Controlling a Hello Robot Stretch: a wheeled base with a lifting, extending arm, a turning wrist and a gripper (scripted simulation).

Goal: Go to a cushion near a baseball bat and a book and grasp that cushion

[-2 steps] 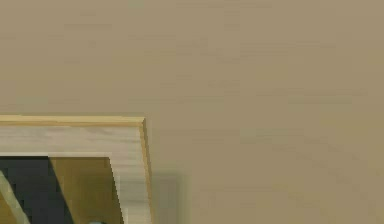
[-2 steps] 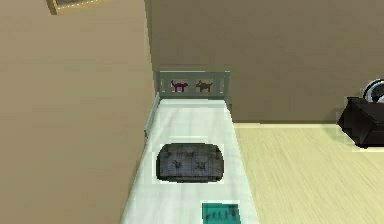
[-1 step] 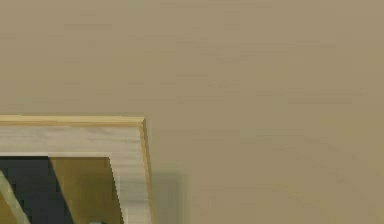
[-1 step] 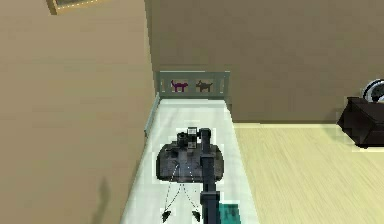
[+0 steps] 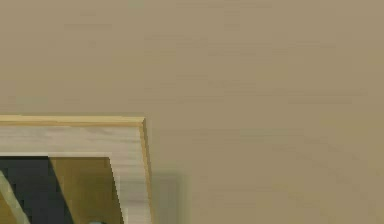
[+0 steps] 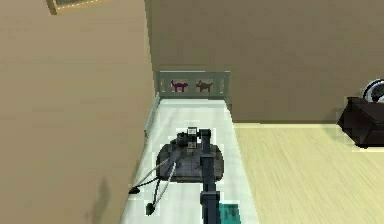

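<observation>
Arm side view, six o'clock: I count one dark grey rounded cushion-like lump [image 6: 185, 162] on the pale bed [image 6: 190, 108], two thin dark fingers [image 6: 137, 187] at it. I cannot tell whether they grasp anything. Forward view, eight o'clock: one pale wooden frame corner [image 5: 125, 150].

place: home, bedroom | bed [image 6: 162, 128] with animal-picture end board [image 6: 195, 88] | dark cabinet [image 6: 362, 122] | wood floor [image 6: 300, 170] | framed picture [image 5: 75, 138] on tan wall [image 5: 260, 90]
</observation>
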